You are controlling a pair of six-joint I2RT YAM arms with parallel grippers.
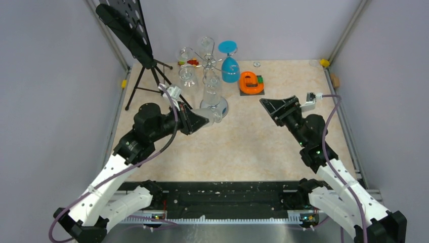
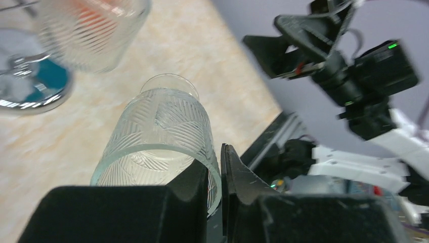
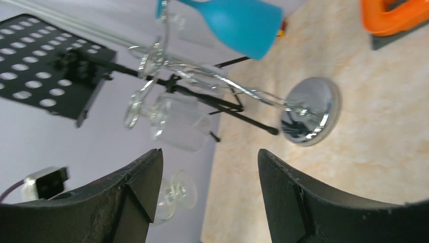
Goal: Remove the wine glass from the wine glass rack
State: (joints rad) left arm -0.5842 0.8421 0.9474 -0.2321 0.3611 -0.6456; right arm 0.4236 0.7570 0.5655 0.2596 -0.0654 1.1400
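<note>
Pinches clear patterned wine glass (image 2: 162, 126) by rim in left gripper (image 2: 215, 161), high above table beside chrome wine glass rack (image 3: 309, 110); holds right gripper (image 3: 210, 157) wide open, empty, well apart.

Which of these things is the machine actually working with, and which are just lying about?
In the job: clear wine glass, pinched by the left pincer; chrome wine glass rack.
Lying about: black music stand; orange object; blue glass hanging on the rack.
</note>
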